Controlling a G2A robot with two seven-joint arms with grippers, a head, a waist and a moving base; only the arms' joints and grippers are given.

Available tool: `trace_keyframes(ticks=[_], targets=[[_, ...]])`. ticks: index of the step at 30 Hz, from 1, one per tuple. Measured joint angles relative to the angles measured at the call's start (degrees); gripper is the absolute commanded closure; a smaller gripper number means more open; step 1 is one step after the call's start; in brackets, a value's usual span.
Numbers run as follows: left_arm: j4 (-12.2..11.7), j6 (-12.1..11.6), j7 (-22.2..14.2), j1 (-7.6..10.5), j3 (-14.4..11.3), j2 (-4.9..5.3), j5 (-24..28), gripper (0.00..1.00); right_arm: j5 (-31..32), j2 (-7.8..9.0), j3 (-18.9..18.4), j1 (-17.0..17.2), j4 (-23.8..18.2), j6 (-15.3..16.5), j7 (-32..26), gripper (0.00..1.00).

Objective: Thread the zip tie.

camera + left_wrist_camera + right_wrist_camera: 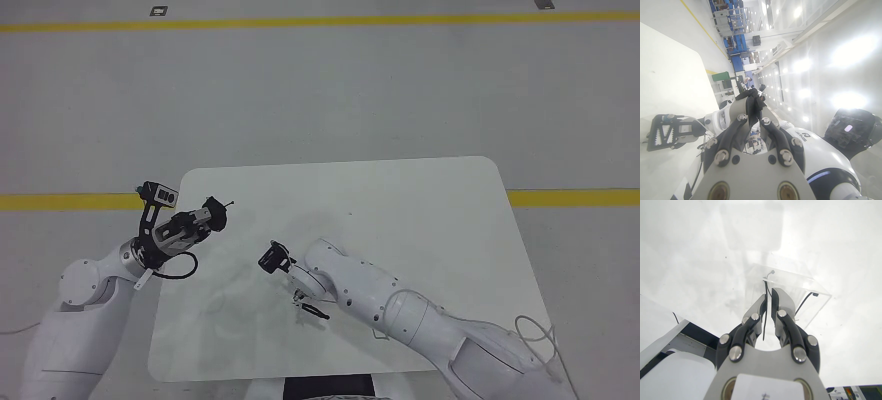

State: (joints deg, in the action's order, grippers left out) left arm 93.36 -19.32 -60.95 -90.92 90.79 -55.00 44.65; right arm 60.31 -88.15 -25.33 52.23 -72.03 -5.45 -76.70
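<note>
- A white counter point(430, 200) with rounded corners stands on a pale grey floor point(300, 100).
- Nearest the robot, left of the counter's middle, the right hand point(769, 293) points down at the surface with its fingers point(776, 302) slightly spread.
- A thin black zip tie point(765, 313) runs lengthwise between those fingers, close against one pad. A sliver of light separates it from the other pad, so it is not pinched.
- Just past the fingertips, the zip tie's far end meets the top of a clear box point(821, 302) sitting on the counter. A small curled black tip shows just inside the box.
- A second black tie point(804, 302) slants down the box beside the hand.
- Farther out, over the counter's far left corner and well apart from the right hand, the left hand point(751, 95) has its fingertips pressed together.
- A thin dark sliver point(228, 205) juts from its tips, too small to identify.
- Beyond the counter, yellow lines point(300, 22) cross the floor.
</note>
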Motion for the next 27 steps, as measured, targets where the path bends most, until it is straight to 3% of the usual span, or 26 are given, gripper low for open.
trace_keyframes(ticks=[8,27], targets=[[0.00,0.00,0.00,0.00,0.00,0.00,0.00,1.00,0.94,-0.09,-0.83,0.76,-0.18,0.31,-0.51,1.00],[0.00,0.00,0.00,0.00,0.00,0.00,0.00,1.00,3.82,0.54,-3.97,2.80,-4.41,0.38,-2.96,1.00]])
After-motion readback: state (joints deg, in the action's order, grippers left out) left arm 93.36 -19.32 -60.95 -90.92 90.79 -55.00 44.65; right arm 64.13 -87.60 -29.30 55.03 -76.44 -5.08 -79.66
